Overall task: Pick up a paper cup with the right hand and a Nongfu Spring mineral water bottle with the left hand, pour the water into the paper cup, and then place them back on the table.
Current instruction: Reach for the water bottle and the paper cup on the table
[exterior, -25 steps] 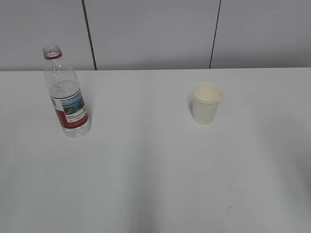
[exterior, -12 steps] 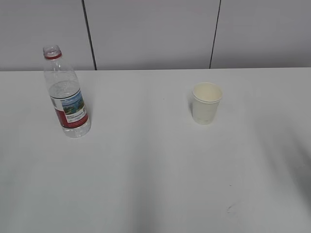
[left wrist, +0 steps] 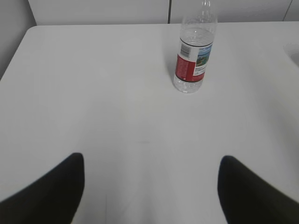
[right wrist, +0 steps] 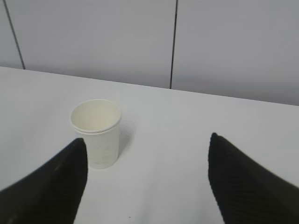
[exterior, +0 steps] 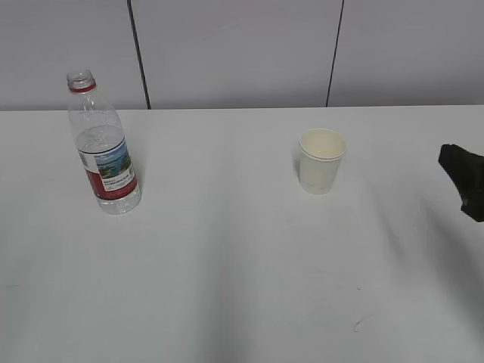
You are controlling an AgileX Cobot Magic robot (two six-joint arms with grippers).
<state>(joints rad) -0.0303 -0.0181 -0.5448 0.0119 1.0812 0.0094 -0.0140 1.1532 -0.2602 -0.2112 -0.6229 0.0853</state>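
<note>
Standing upright on the white table (exterior: 242, 257), the paper cup (exterior: 321, 160) sits right of centre, the uncapped Nongfu Spring mineral water bottle (exterior: 103, 145), part-filled with water (exterior: 99, 139), well apart at far left. Right hand (exterior: 463, 180) enters at the right edge, jaws spread, empty. Left hand (left wrist: 149, 186) jaws spread, facing the bottle from a distance.
</note>
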